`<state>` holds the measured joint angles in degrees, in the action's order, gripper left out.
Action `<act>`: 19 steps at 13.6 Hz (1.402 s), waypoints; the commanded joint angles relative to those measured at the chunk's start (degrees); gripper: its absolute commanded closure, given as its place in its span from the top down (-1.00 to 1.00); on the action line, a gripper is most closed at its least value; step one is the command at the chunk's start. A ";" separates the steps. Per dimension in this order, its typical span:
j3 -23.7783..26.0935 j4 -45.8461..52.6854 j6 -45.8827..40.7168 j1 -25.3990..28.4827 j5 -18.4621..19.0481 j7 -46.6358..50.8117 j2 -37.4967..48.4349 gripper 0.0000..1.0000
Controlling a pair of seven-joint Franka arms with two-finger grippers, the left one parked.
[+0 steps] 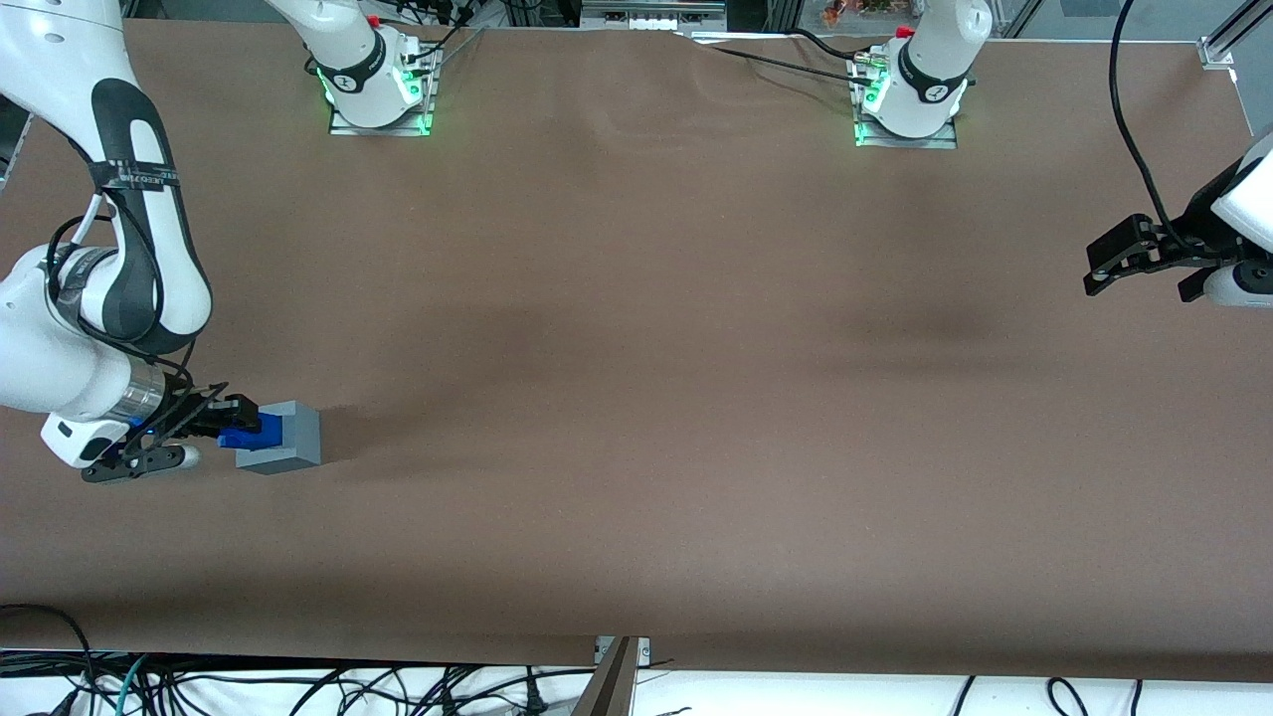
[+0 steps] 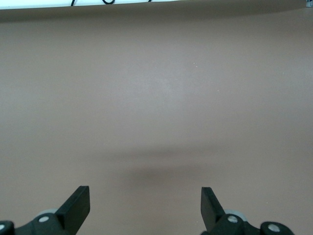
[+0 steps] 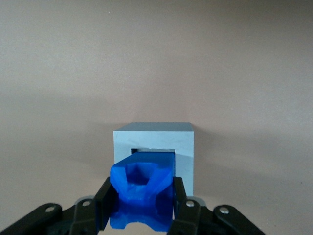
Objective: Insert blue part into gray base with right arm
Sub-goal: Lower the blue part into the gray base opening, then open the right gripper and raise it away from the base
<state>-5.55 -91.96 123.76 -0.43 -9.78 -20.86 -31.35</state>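
Observation:
The gray base [image 1: 285, 437] is a light-gray cube on the brown table at the working arm's end, its square socket facing my gripper. In the right wrist view the gray base [image 3: 183, 139] shows its socket with the blue part's tip reaching into the opening. My right gripper [image 1: 234, 425] points down over the base, shut on the blue part [image 1: 243, 434]. In the right wrist view the gripper [image 3: 142, 196] has its two black fingers pressed on either side of the blue part [image 3: 143, 188].
Brown table cloth [image 1: 646, 398] covers the whole surface. Two arm bases [image 1: 378, 89] stand at the table's edge farthest from the front camera. Cables hang along the table's edge nearest the front camera.

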 commanded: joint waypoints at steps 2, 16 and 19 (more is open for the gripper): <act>-0.43 -0.42 0.17 0.34 -1.03 0.12 0.33 -0.80; 0.27 -1.83 3.95 0.34 -0.59 4.60 0.85 0.99; 0.36 -1.12 0.63 0.34 0.63 4.51 4.10 0.99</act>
<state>-5.48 -92.91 127.28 0.01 -9.94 -17.44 -30.59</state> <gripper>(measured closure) 0.026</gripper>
